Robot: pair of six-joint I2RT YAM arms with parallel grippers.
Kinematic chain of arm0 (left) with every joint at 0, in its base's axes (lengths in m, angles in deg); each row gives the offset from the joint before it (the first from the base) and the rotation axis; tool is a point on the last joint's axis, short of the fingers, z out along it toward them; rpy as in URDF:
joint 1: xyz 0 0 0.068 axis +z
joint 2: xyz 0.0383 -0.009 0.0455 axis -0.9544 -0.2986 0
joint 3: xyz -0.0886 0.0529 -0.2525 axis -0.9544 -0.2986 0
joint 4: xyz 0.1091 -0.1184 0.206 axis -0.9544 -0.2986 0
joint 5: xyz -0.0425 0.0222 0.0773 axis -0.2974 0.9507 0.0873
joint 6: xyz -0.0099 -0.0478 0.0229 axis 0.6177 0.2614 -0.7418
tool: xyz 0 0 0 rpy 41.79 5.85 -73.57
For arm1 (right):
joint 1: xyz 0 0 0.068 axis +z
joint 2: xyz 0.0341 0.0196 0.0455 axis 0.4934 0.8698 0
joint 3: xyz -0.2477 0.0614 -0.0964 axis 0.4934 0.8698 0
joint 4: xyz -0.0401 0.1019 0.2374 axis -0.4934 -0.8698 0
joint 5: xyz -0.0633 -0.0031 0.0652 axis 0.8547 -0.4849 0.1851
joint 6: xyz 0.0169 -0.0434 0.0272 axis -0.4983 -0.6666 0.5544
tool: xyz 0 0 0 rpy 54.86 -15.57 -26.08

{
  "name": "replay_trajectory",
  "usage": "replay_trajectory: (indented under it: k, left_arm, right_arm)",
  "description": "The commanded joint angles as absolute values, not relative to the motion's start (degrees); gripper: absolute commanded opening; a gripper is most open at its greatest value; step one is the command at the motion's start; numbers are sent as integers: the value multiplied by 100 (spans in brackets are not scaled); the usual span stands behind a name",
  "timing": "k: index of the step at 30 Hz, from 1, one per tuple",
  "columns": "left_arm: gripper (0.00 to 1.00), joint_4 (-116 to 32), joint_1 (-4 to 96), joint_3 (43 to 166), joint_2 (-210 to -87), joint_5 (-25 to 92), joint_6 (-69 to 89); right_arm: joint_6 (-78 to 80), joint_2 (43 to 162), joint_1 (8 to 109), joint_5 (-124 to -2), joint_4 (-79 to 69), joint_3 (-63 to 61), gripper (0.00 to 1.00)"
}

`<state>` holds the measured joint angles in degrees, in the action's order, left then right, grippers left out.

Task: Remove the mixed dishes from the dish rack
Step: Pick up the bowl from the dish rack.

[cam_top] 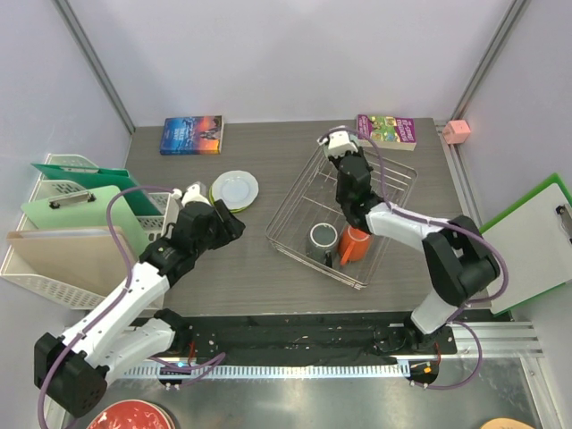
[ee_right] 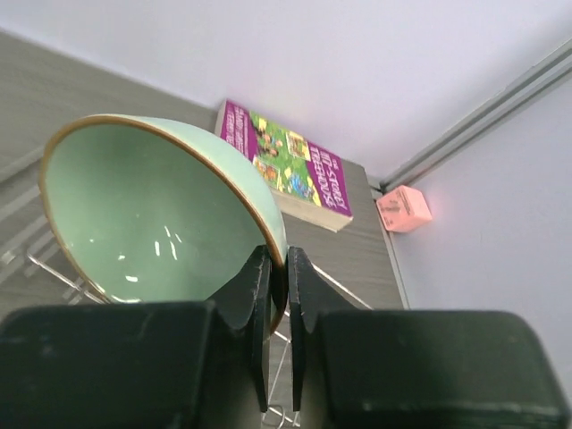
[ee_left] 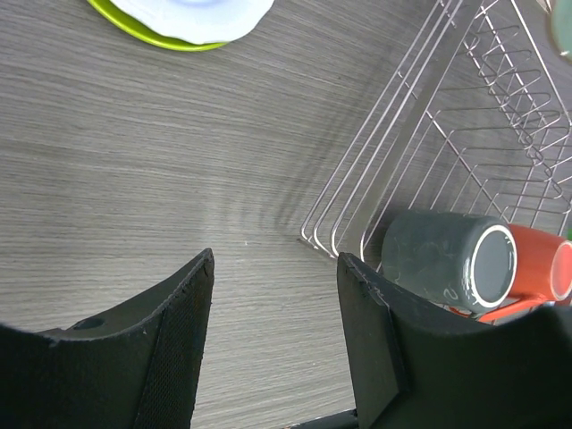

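Note:
The silver wire dish rack (cam_top: 393, 192) stands right of the table's centre. A grey metallic mug (cam_top: 323, 239) and an orange handled mug (cam_top: 356, 246) lie in its near end; both also show in the left wrist view, the grey mug (ee_left: 447, 257) in front of the orange mug (ee_left: 534, 273). My right gripper (ee_right: 278, 255) is shut on the rim of the pale mint-green bowl (ee_right: 152, 210), held tilted above the rack's far end (cam_top: 340, 154). A light grey plate (cam_top: 235, 188) lies on the lime-green plate (ee_left: 152, 36) left of the rack. My left gripper (ee_left: 275, 259) is open and empty above the table beside the rack's near left corner.
A blue book (cam_top: 192, 134) lies at the back left, and a purple book (cam_top: 387, 130) and a pink cube (cam_top: 456, 131) at the back right. White file trays with clipboards (cam_top: 63, 237) stand at the left. A green clipboard (cam_top: 529, 239) lies at the right. A red plate (cam_top: 130, 417) is at the bottom edge.

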<state>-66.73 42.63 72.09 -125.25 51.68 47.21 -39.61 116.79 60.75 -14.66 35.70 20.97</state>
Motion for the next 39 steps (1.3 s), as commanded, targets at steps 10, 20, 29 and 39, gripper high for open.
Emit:
replay_trajectory:
  k: [10,20,29,39]
  left_arm:
    - [58,-6525,4248,7477,-12404,5409,4805]
    - [93,-6728,4248,8488,-12237,5682,4189]
    - [100,-6174,4248,8488,-12632,5076,4329]
    - [85,-5823,4248,8242,-12949,4610,4462]
  right_arm:
    - [877,10516,6147,-3057,-1895,-1279,1]
    - [2550,10509,6375,-5495,-3134,-1239,1]
    - [2664,10368,7298,-5276,-3221,-614,1]
    - [2673,10324,7659,-5179,-3107,-358,1]
